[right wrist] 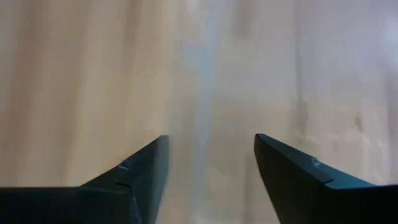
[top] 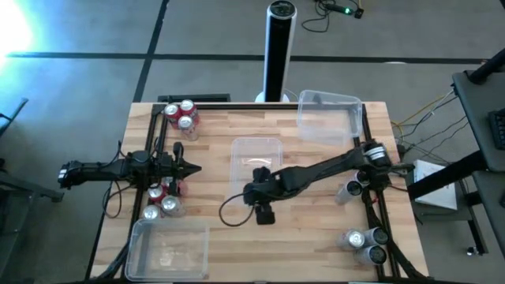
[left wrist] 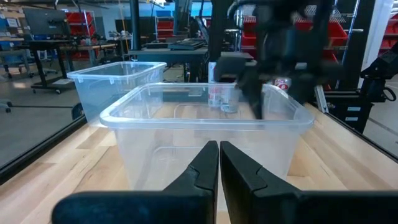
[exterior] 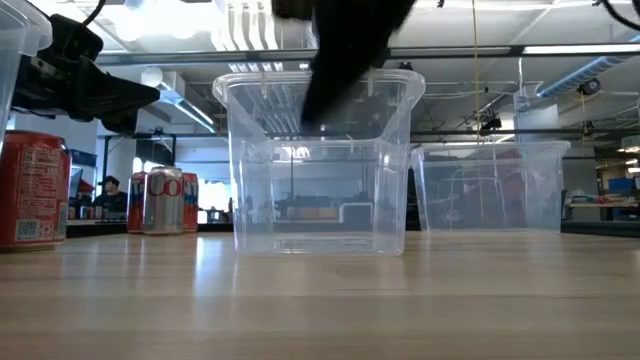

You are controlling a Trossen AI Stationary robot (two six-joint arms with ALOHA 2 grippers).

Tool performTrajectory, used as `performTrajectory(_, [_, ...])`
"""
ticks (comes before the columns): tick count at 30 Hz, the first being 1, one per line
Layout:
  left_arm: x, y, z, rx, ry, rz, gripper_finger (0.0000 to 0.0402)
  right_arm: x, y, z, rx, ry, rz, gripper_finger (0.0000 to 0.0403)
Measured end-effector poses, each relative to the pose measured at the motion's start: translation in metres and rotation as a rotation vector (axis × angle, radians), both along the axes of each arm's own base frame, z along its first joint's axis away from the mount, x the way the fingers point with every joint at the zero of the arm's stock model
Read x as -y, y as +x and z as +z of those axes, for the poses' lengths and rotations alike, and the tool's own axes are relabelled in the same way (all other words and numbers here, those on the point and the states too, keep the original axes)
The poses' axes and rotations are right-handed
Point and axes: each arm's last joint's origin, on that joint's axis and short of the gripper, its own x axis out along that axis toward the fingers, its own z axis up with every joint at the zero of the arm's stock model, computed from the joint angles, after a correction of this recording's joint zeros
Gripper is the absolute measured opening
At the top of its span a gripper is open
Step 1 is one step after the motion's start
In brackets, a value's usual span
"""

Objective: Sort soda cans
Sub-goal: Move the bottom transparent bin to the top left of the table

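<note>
While the right gripper [top: 254,192], jaws wide and empty, hangs over the middle tub's [top: 256,143] near rim, any descent could knock that light tub askew.

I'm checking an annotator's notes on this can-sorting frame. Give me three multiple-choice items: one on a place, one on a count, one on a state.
1. Where is the right end effector?
A. Over the middle tub's near end
B. Over the red cans
C. Off the table

2. How many clear tubs are on the table?
A. One
B. Three
C. Five

3. How do the left end effector's fingers stand?
A. Wide open
B. Shut on a can
C. Shut, holding nothing

Answers:
1 A: the high view shows it at the near end of the middle tub.
2 B: with it are the far right tub and the near left tub.
3 C: the left wrist view shows the fingers together with nothing between them.
</note>
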Motion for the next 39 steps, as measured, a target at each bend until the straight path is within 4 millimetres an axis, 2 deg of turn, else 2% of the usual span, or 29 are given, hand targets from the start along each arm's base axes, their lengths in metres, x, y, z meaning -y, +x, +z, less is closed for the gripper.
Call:
performTrajectory(3, [0.0, 0.0, 0.0, 0.0, 0.0, 0.0, 0.0, 0.007, 0.006, -0.011, -0.131, -0.072, -0.028, 0.0166])
performTrajectory(7, [0.0, 0.0, 0.0, 0.0, 0.0, 0.0, 0.0, 0.014, 0.013, -0.007, -0.246, -0.139, -0.033, 0.0085])
performTrajectory(10, [0.0, 0.0, 0.0, 0.0, 0.0, 0.001, 0.0, 0.02, 0.026, 0.011, -0.216, -0.111, -0.002, 0.0085])
performTrajectory(15, [0.0, 0.0, 0.0, -0.001, 0.0, 0.001, 0.0, 0.048, 0.036, 0.034, -0.192, -0.098, 0.013, 0.0085])
performTrajectory(21, [0.0, 0.0, 0.0, -0.002, 0.0, 0.001, 0.0, 0.091, 0.035, 0.048, -0.193, 0.001, 0.111, 0.0085])
performTrajectory(25, [0.0, 0.0, 0.0, -0.004, 0.0, 0.001, 0.0, 0.109, 0.028, 0.045, -0.247, 0.1, 0.161, 0.0085])
performTrajectory(28, [0.0, 0.0, 0.0, -0.003, 0.0, 0.001, 0.0, 0.11, 0.022, 0.045, -0.267, 0.132, 0.19, 0.0085])
performTrajectory(30, [0.0, 0.0, 0.0, -0.003, 0.0, 0.001, 0.0, 0.108, 0.017, 0.053, -0.253, 0.126, 0.218, 0.0085])
performTrajectory(33, [0.0, 0.0, 0.0, -0.003, 0.0, 0.001, 0.0, 0.104, 0.004, 0.076, -0.2, 0.126, 0.195, 0.0085])
performTrajectory(37, [0.0, 0.0, 0.0, -0.004, 0.0, 0.001, 0.0, 0.086, -0.019, 0.104, -0.055, 0.096, 0.226, 0.0085])
performTrajectory(39, [0.0, 0.0, 0.0, -0.006, 0.0, 0.001, 0.0, 0.074, -0.032, 0.106, -0.007, 0.1, 0.253, 0.0085])
